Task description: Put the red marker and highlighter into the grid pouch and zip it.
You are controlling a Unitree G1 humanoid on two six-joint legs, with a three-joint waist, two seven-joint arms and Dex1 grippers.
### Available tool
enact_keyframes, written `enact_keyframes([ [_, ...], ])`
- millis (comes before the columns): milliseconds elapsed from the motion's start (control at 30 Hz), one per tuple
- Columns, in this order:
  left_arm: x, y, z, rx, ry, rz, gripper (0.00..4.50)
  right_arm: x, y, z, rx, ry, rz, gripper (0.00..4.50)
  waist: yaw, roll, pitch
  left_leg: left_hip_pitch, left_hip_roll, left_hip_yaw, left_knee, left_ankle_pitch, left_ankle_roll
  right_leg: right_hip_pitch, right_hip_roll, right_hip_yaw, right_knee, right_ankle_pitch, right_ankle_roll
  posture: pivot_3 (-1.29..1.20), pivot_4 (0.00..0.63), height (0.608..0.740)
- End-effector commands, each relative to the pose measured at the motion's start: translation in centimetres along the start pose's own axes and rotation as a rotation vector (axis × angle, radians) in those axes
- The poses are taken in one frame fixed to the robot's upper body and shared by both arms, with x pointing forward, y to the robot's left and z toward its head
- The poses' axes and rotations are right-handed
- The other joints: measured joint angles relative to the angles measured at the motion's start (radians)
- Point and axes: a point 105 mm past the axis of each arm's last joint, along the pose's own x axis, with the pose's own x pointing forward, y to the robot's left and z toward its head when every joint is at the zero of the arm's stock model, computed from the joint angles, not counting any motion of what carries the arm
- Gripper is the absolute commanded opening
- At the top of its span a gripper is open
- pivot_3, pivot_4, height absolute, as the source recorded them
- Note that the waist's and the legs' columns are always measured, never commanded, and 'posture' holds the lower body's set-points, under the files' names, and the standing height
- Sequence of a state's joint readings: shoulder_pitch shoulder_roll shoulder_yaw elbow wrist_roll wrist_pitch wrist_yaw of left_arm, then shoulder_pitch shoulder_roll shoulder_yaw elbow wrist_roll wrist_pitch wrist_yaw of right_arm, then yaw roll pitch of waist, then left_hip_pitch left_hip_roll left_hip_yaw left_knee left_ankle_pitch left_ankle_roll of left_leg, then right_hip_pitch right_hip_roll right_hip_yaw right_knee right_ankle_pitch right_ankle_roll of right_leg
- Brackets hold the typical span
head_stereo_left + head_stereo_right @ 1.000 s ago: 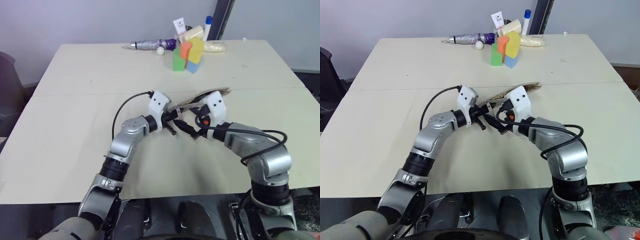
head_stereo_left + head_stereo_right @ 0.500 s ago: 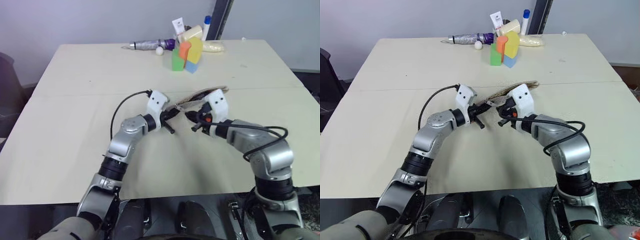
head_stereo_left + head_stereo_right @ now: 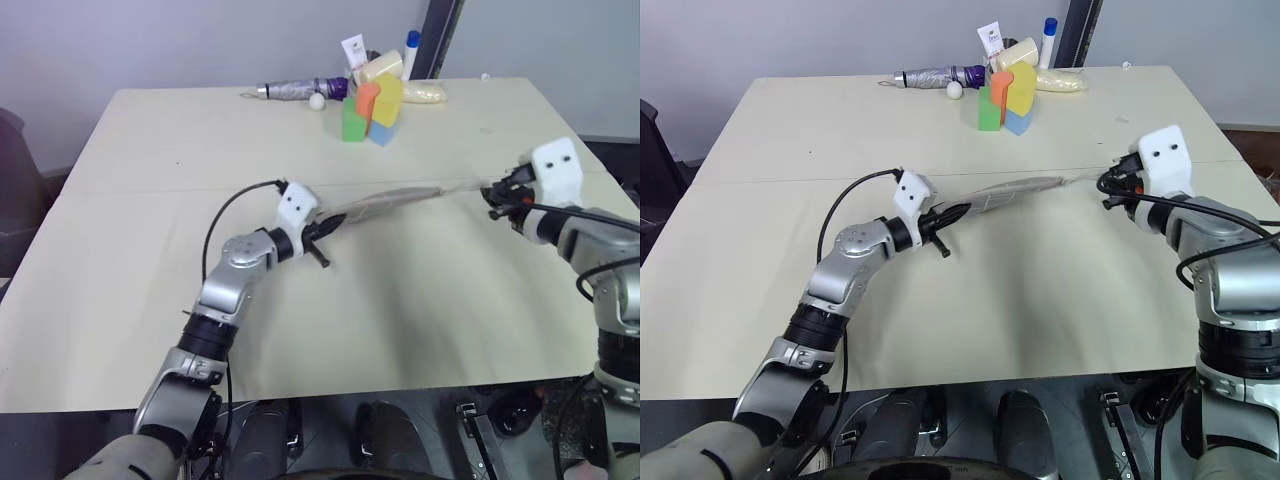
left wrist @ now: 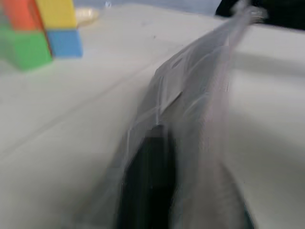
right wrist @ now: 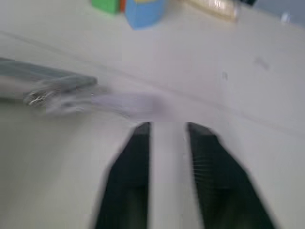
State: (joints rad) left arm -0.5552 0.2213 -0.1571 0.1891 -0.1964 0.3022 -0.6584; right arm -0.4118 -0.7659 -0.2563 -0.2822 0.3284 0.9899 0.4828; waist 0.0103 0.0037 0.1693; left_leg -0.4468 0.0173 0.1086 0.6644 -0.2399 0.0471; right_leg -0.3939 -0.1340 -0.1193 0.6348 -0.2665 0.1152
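Observation:
The grid pouch (image 3: 385,202) stretches out as a slim grey strip over the middle of the table. Its near end sits in my left gripper (image 3: 326,226), which is shut on it. In the left wrist view the pouch (image 4: 200,86) runs away from the gripper. My right gripper (image 3: 492,195) hangs well off to the right, apart from the pouch's far end (image 5: 43,83). It is open (image 5: 167,126) with bare table between its fingers. A thin pale strip trails from that end toward it. The red marker and the highlighter are out of view.
Coloured blocks (image 3: 372,112) stand at the back centre of the table (image 3: 150,300). Beside them lie a folded purple-grey umbrella (image 3: 300,90) and a small white ball (image 3: 320,100), with tubes and a cream item (image 3: 385,65) behind. The right gripper is near the table's right edge.
My right gripper has swung far to the right, away from the pouch, and its fingers now stand apart. The pouch has been drawn out long and flat. The left gripper has shifted slightly left.

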Motion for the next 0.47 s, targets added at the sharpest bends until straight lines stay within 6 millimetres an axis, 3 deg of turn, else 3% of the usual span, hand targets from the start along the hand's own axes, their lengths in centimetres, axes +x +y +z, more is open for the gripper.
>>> enact_keyframes([
  [33,-1.4,0.5,1.1,0.028,-0.027,0.0,2.43,-1.1,1.2,0.1,-0.061,-0.007,0.067,3.43,0.001,0.0,0.0,0.0,0.0,0.0,0.0,0.0,0.0,0.0,0.0,0.0,0.0,0.0,0.0,0.0,0.15,0.74],
  [100,-2.4,0.9,0.6,0.032,-0.003,0.006,3.44,-1.5,1.0,-0.9,-0.065,0.021,0.067,4.46,0.003,0.0,0.0,0.0,0.0,0.0,0.0,0.0,0.0,0.0,0.0,0.0,0.0,0.0,0.0,0.0,0.15,0.74],
  [333,-7.0,1.5,-1.0,-0.036,0.067,0.031,3.44,-2.6,0.6,-2.3,-0.06,-0.003,0.096,4.46,0.001,0.0,0.0,0.0,0.0,0.0,0.0,-0.001,0.001,0.0,-0.001,0.0,-0.001,0.0,0.0,0.0,0.15,0.74],
  [467,-9.7,3.1,-2.1,-0.04,0.101,0.12,3.44,-3.1,1.2,-2.7,-0.052,-0.045,0.15,4.46,0.001,0.0,0.0,0.001,0.0,0.0,0.0,-0.001,0.0,0.001,-0.001,0.0,-0.001,0.0,0.0,0.0,0.15,0.74],
])
